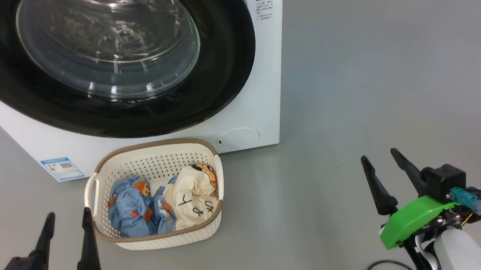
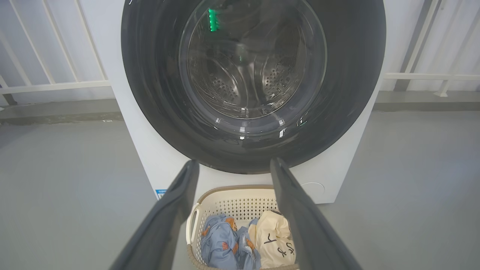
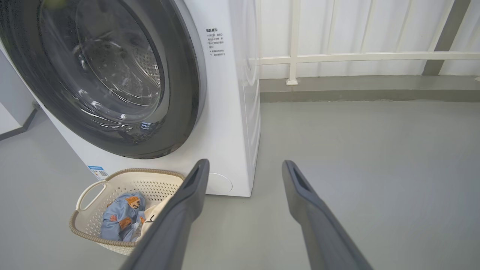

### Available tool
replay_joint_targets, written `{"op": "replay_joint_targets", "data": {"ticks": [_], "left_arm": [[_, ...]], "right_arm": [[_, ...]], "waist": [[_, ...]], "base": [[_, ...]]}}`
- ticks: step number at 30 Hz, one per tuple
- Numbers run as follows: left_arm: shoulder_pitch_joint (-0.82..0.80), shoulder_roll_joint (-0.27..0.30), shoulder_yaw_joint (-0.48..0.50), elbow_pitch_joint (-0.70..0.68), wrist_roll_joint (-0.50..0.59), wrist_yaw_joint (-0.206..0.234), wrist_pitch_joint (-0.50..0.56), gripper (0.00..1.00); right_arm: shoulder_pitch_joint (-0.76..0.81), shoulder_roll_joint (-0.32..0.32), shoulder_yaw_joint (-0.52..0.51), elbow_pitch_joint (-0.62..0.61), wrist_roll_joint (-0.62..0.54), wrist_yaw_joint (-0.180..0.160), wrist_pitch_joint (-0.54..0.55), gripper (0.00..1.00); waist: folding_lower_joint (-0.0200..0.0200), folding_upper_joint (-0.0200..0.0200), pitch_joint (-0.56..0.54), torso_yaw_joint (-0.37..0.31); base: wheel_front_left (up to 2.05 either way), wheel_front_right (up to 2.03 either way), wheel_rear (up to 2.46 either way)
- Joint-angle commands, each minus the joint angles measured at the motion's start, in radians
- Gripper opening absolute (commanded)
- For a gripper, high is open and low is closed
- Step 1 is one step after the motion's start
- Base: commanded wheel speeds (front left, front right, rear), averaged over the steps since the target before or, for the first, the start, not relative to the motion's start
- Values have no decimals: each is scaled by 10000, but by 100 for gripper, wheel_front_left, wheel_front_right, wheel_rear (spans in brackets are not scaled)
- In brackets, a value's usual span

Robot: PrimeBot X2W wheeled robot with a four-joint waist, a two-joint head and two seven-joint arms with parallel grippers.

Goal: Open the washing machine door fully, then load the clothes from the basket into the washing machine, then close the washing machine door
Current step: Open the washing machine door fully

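The white washing machine (image 1: 246, 108) stands ahead with its round black-rimmed door (image 1: 226, 74) shut flat against its front; the steel drum shows through the glass (image 2: 251, 71). On the floor in front sits the cream basket (image 1: 154, 158) holding the clothes: a light-blue garment (image 1: 135, 209) and a cream garment (image 1: 195, 196) with black lettering. My left gripper (image 1: 68, 215) is open just left of the basket, nothing between its fingers. My right gripper (image 1: 379, 159) is open well to the right over bare floor, also holding nothing.
Grey floor (image 1: 393, 71) spreads wide to the right of the machine. A white railing (image 3: 360, 57) and a low kerb run along the wall behind. A blue label (image 1: 62, 168) sits at the machine's lower left corner.
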Motion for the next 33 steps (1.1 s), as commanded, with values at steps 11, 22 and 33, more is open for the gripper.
{"op": "replay_joint_targets", "data": {"ticks": [11,22,33], "left_arm": [[-445,264,147,-399,82,-26,-65,100],[-782,321,-266,-334,-44,-26,-65,100],[-1249,324,-746,-357,-254,-26,-65,100]], "right_arm": [[-1692,63,-123,-990,2305,14,-120,100],[-4285,63,-847,-113,6211,14,79,4],[-6655,63,-1703,2121,9401,14,557,0]], "waist": [[0,0,426,70],[0,0,899,588],[0,0,1614,1258]], "base": [[0,0,0],[0,0,0],[0,0,0]]}}
